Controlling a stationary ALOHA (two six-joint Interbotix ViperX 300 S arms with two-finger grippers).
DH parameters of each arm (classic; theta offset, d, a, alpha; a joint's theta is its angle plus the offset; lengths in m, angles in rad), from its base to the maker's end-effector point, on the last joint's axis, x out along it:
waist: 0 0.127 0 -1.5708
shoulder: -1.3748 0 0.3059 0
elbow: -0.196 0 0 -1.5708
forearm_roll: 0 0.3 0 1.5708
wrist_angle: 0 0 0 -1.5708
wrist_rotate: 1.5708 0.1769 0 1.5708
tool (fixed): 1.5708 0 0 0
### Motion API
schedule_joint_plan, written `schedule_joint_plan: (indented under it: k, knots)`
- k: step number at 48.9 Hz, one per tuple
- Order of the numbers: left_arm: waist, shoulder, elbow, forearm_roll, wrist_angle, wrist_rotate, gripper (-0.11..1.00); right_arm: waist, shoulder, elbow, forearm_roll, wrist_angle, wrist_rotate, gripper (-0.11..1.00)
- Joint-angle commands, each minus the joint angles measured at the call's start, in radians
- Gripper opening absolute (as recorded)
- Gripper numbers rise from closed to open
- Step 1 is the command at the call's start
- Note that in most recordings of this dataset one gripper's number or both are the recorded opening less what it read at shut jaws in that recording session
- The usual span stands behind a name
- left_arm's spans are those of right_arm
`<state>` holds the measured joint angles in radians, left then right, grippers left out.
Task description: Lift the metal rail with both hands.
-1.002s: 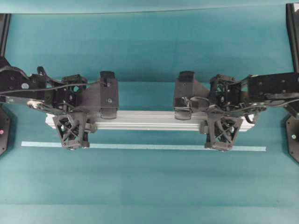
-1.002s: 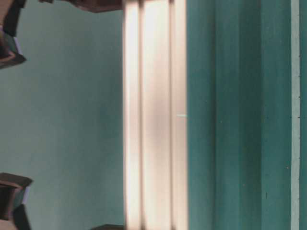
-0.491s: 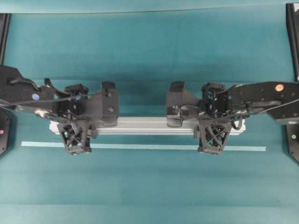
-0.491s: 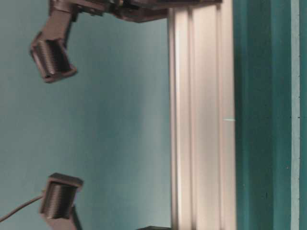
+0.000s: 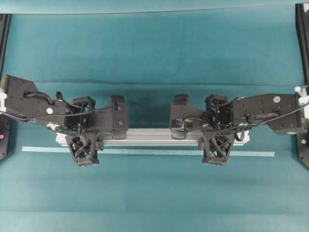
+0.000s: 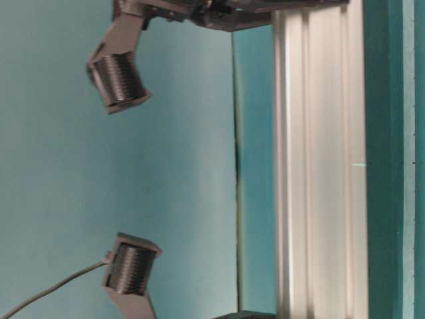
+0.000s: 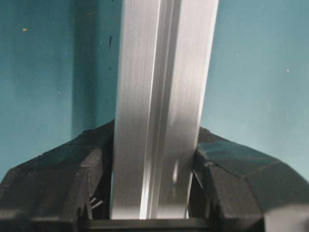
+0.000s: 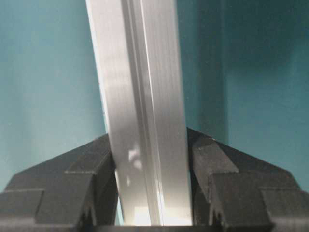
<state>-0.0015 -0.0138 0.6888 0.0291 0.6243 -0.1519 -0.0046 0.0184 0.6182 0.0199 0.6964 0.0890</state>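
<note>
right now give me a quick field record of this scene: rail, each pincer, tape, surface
rail: metal rail, long silver grooved bar, lying across the overhead view
left pincer: left pincer shut on the rail near its left end, a finger pressed on each side
right pincer: right pincer shut on the rail near its right end, likewise clamped from both sides
tape: pale-blue tape strip, flat on the surface, parallel to the rail, just below it in the overhead view
surface: teal table cover
</note>
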Motion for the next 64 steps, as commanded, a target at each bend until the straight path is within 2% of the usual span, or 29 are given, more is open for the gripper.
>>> schedule_joint_plan:
  k: [1,25,64]
  knots:
    - [0.000,0.006,-0.005,-0.003,-0.012,-0.018,0.36,0.011,0.008,0.000,0.012,-0.020,0.009,0.38]
    - [0.012,0.029,0.035,-0.003,-0.066,-0.009,0.36,0.012,0.052,0.023,0.025,-0.086,0.008,0.38]
    - [0.011,0.051,0.015,-0.003,-0.127,0.002,0.36,0.011,0.051,0.031,0.025,-0.074,0.008,0.38]
